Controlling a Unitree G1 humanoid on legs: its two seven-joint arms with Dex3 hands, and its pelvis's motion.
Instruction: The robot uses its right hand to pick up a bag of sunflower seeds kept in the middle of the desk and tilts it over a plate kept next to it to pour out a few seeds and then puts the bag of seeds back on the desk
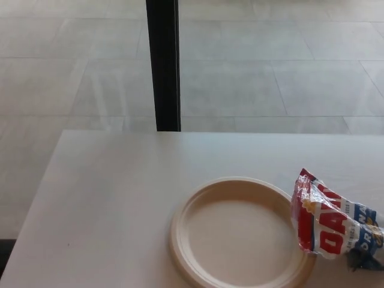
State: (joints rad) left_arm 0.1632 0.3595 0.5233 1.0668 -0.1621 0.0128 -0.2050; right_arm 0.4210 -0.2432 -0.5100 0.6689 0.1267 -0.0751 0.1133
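Neither of my hands shows in the head view, so I cannot say whether my right hand is spread, clenched or holding anything; nothing of mine touches the bag. The bag of sunflower seeds (pixel 333 223) lies at the right edge of the picture, its near end touching or overlapping the right rim of the plate (pixel 180 240); the plate looks empty, so I judge the pour not yet begun. Both rest on the pale desk (pixel 108 198). To do the pickup well I should bring my right hand in from the right, close thumb and fingers across the bag's middle rather than its crinkled end; lift before tilting, so the plate isn't dragged; tip only slightly over the plate's centre.
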